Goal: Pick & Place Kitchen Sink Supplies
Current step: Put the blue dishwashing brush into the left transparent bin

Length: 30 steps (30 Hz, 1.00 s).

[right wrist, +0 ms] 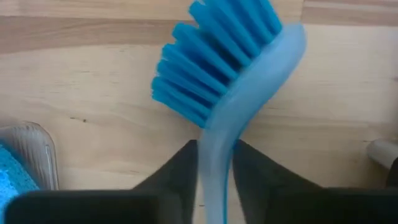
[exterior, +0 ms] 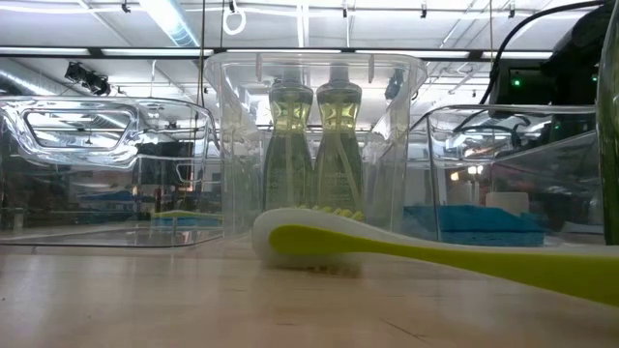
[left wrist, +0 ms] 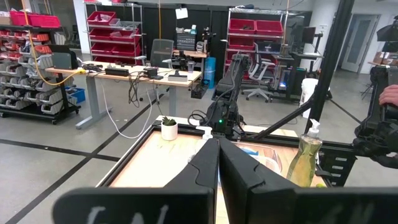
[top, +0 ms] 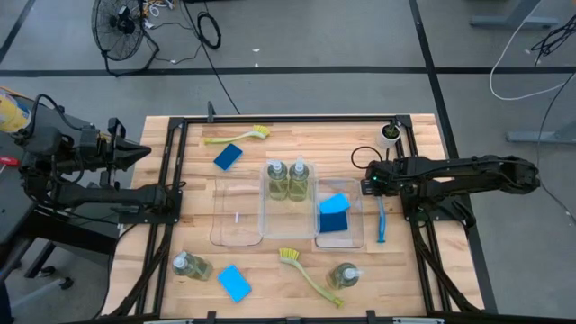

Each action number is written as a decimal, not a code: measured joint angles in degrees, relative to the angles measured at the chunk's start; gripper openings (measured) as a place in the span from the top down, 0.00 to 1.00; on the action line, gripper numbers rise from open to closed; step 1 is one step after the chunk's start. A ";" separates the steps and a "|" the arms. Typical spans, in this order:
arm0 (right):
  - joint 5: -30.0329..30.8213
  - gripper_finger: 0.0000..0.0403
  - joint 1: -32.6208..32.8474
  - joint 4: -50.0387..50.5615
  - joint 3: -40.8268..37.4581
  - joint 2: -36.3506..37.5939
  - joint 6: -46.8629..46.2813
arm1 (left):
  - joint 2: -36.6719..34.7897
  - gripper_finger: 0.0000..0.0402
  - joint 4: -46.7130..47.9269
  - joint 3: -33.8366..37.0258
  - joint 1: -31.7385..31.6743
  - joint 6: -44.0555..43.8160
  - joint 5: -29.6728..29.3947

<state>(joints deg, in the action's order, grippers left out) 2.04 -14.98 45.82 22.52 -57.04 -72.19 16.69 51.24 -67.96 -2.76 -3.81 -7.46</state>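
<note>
Start at your left: the left gripper waits off the table's left edge, fingers pressed together on nothing; near the front edge lie one soap bottle and a blue sponge, both still loose; toward the back, a yellow-green dish brush and a second sponge are loose too. Moving to the middle, the low clear tray holds nothing you can make out, while the tall tray already has two soap bottles upright side by side; in front of it, another yellow-green brush and a bottle wait. At your right, the third tray holds two sponges; just beside it the right gripper has its fingers closing on the blue dish brush, which lies on the wood. So, by my judgement, you are under halfway. The right wrist view best shows the fingers around the handle; only the low view confirms the two bottles stand upright.
</note>
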 joint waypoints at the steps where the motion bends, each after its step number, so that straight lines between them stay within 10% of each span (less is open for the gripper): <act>1: 0.04 0.81 -0.02 -0.08 0.00 0.00 -0.07 | 0.00 0.95 0.00 -0.02 -0.02 0.00 0.00; 30: 12.67 0.90 -0.09 20.73 22.13 -0.02 7.91 | 0.00 0.95 0.00 -0.02 0.00 0.00 0.02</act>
<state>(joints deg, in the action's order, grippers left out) 14.72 -15.07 66.55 44.65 -57.06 -64.29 16.69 51.24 -67.99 -2.77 -3.81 -7.44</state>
